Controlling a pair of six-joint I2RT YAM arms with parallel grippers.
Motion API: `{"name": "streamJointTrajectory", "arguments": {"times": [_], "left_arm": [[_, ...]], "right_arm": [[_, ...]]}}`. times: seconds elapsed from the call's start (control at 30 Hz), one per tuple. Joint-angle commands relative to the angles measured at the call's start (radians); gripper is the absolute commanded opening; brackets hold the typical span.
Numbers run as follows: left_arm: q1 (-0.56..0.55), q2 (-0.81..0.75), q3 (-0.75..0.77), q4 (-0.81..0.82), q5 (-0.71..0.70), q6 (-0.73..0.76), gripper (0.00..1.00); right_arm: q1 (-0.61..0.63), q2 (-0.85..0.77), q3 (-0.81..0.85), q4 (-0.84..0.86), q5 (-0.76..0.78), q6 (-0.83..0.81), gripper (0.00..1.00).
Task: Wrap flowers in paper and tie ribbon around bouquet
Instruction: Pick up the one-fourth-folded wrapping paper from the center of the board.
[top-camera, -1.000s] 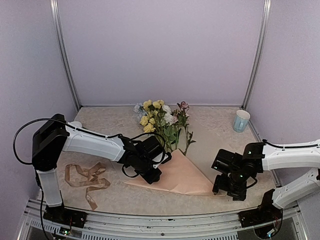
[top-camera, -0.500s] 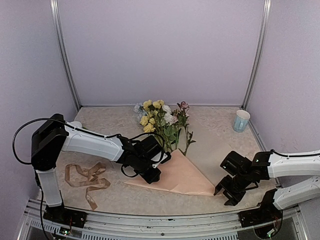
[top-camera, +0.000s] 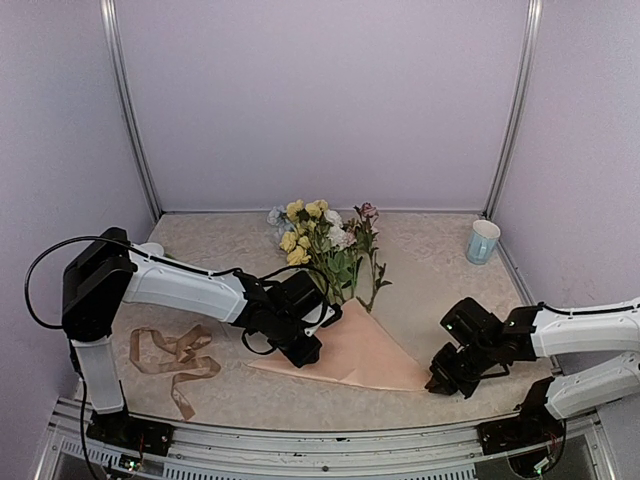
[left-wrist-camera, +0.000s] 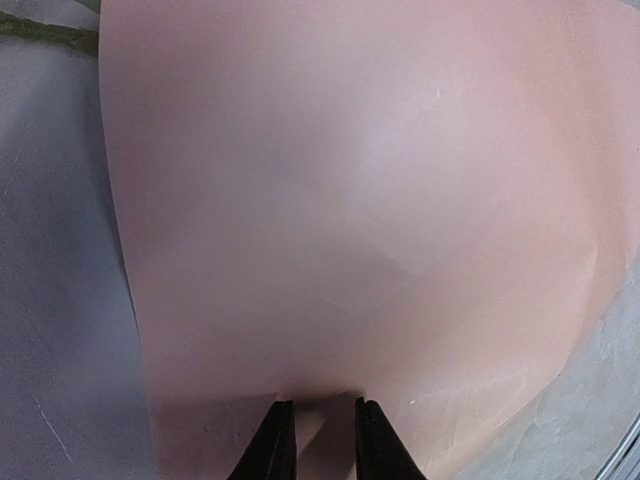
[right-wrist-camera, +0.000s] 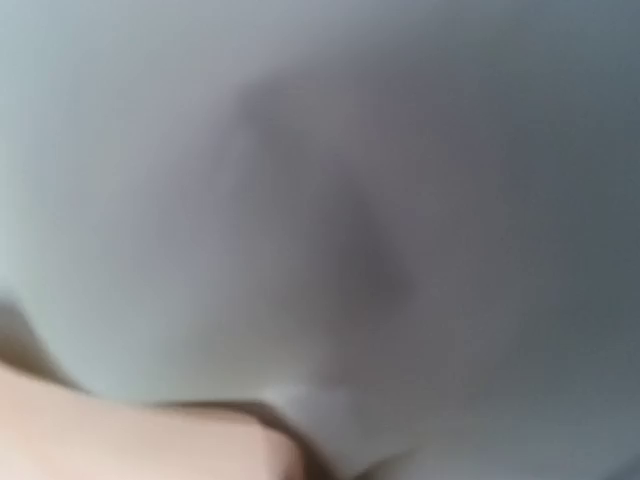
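Flowers (top-camera: 318, 240) on table (top-camera: 440, 265), blooms toward 12 o'clock, stems under folded paper (top-camera: 365, 350) | left gripper (left-wrist-camera: 320, 415) presses on paper's 9 o'clock part, likely pinning the fold | right gripper (top-camera: 441, 382) at its 4 o'clock corner, grip unclear | ribbon (top-camera: 175, 355) loose at 8 o'clock

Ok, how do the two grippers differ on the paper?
The left gripper sits on the left part of the paper, fingers nearly shut on its surface; the right gripper is at its right corner. The left wrist view is sharp; the right is too blurred to confirm a grip. Both sit low by the paper.
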Motion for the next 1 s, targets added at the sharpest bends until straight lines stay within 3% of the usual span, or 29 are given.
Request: {"name": "streamJointTrajectory", "arguments": {"times": [0.0, 0.17, 0.3, 0.43, 0.67, 0.8, 0.97], "left_arm": [[0.001, -0.006, -0.032, -0.030, 0.030, 0.011, 0.22], [0.007, -0.015, -0.023, -0.041, 0.026, 0.007, 0.22], [-0.003, -0.048, 0.073, -0.083, 0.012, 0.016, 0.22], [-0.029, -0.047, 0.166, -0.051, 0.111, 0.030, 0.27], [-0.023, 0.162, 0.318, -0.053, 0.226, 0.043, 0.33], [-0.002, 0.256, 0.415, -0.099, 0.212, 0.036, 0.35], [0.024, 0.294, 0.416, -0.129, 0.206, 0.016, 0.35]], "right_arm": [[-0.029, 0.021, -0.051, -0.057, 0.077, -0.053, 0.00], [-0.031, 0.053, 0.033, -0.133, 0.145, -0.171, 0.00], [-0.014, 0.141, 0.171, -0.238, 0.183, -0.262, 0.00], [0.019, 0.215, 0.269, -0.324, 0.221, -0.295, 0.00], [0.064, 0.248, 0.359, -0.380, 0.297, -0.305, 0.00], [0.102, 0.271, 0.445, -0.451, 0.365, -0.310, 0.00], [0.176, 0.358, 0.585, -0.560, 0.437, -0.323, 0.00]]}}
